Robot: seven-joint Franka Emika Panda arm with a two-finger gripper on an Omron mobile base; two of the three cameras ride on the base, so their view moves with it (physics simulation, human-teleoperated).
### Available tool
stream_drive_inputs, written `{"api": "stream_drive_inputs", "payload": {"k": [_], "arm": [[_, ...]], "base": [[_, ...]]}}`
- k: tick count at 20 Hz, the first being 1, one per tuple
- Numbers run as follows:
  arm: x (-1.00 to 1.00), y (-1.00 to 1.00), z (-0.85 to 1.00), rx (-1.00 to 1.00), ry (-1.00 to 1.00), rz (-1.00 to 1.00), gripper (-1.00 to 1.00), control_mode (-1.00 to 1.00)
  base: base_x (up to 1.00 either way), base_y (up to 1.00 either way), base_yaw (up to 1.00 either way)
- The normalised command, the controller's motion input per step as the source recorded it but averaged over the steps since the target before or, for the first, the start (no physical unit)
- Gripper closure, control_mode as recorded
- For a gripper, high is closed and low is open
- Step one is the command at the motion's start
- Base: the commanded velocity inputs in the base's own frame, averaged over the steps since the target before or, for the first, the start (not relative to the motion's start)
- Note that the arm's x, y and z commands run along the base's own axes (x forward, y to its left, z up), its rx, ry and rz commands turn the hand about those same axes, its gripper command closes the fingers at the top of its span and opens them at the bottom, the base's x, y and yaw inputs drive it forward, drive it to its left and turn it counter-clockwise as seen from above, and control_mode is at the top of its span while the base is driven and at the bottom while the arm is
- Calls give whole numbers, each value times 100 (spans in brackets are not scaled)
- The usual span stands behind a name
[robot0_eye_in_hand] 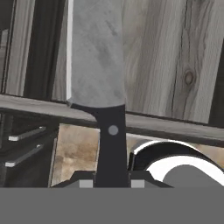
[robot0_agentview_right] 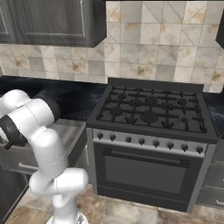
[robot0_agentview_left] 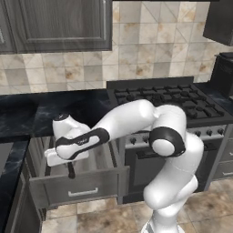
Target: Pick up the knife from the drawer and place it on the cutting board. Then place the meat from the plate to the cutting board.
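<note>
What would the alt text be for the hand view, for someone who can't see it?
A knife fills the middle of the view, its black handle clamped in the gripper at the bottom and its grey blade pointing up. Behind it lies the pale wood inside of the open drawer, with tiled floor below its front edge.

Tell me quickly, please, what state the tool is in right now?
Tool: shut on the knife, gripping its black handle, above the open drawer.
</note>
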Motion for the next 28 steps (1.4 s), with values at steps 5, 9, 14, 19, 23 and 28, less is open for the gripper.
{"api": "stream_drive_inputs", "payload": {"k": [5, 9, 14, 19, 23, 28], "arm": [[-51, -19, 30, 2, 0, 0, 100, -100], [-48, -37, 18, 3, 0, 0, 100, -100], [-44, -52, 16, 4, 0, -1, 100, -100], [-42, -61, 21, 6, -3, -2, 100, -100], [-40, -59, 36, 7, -7, -3, 100, -100], [-40, -55, 49, 7, -11, -4, 100, -100]], "base": [[0, 0, 0], [0, 0, 0], [0, 0, 0], [0, 0, 0], [0, 0, 0], [0, 0, 0]]}}
